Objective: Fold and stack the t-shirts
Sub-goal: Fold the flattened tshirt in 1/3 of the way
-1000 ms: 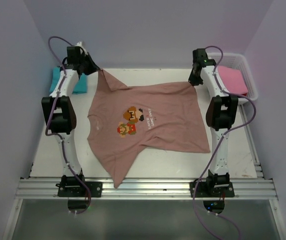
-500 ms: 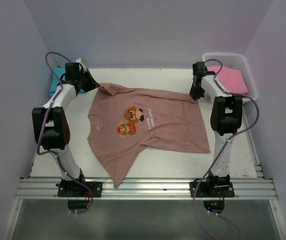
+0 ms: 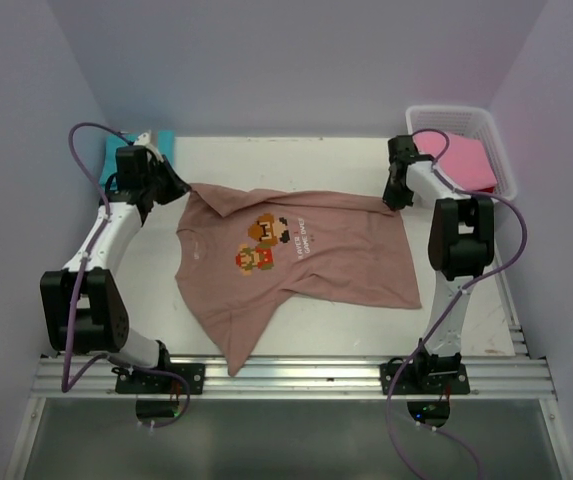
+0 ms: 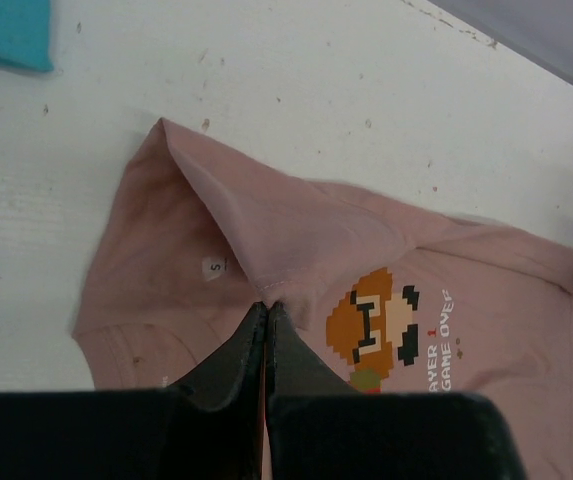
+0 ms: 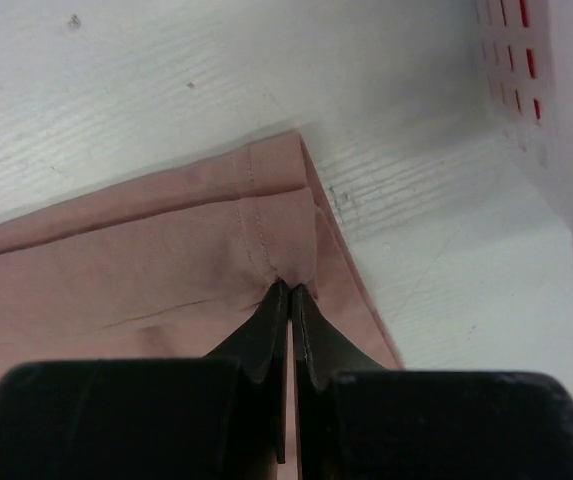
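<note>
The salmon-brown t-shirt point(image 3: 316, 262) lies on the white table with its pixel-character print facing up. Its far sleeve is folded over onto the chest point(image 4: 256, 225). My left gripper point(image 3: 182, 189) is at the shirt's far left corner. In the left wrist view it point(image 4: 266, 305) is shut on the sleeve's hem. My right gripper point(image 3: 392, 200) is at the far right corner, shut on the stitched hem point(image 5: 291, 287). A teal t-shirt point(image 3: 124, 153) lies folded at the far left, partly behind the left arm. A pink t-shirt point(image 3: 463, 160) sits in the basket.
A white plastic basket point(image 3: 507, 172) stands at the far right corner, close to the right gripper, and its wall point(image 5: 556, 100) fills the right wrist view's edge. The teal shirt's corner point(image 4: 6, 30) lies just beyond the left gripper. Pale walls enclose the table.
Both grippers have come toward the near side with the shirt's far edge. The raised left sleeve has folded over onto the chest and the far edge now lies flatter.
</note>
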You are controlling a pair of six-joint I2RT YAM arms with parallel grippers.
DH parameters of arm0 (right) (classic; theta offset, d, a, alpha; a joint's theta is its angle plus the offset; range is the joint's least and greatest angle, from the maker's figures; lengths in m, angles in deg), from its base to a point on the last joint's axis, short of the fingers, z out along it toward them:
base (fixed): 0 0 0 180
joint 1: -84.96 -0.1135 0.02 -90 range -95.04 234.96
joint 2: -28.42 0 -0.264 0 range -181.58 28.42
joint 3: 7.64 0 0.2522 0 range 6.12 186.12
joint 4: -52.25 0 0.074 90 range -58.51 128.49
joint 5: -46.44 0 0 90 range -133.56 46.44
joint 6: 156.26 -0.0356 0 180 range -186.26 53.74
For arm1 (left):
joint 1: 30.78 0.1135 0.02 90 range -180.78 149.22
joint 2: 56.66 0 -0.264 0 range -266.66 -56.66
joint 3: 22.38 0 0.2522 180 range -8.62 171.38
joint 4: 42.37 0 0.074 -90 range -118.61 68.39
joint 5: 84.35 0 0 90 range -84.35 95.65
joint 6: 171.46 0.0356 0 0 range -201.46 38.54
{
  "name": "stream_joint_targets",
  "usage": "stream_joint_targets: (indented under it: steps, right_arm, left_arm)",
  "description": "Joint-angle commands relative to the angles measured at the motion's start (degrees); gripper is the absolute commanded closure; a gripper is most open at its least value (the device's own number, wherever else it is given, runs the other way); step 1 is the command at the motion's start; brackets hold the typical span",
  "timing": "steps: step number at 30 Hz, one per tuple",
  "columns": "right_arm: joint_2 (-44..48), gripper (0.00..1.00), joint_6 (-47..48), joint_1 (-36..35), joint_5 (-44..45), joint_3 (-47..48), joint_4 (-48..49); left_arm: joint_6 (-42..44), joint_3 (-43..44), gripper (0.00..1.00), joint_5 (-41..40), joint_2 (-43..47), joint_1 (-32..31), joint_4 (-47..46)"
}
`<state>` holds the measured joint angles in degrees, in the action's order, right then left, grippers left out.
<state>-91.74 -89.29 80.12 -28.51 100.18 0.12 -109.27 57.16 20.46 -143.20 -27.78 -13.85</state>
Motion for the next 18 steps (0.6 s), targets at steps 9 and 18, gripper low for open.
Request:
stream_joint_targets:
  steps: [9,18]
  right_arm:
    - [8.3,1.0,0.3,0.2,2.2,-5.6,2.7]
    - [12.7,1.0,-0.1,0.3,3.5,-8.6,2.6]
  left_arm:
    - [1.8,-4.8,1.0,-1.8,8.4,0.5,2.5]
    - [2.4,-7.3,1.0,-2.2,11.5,0.5,4.2]
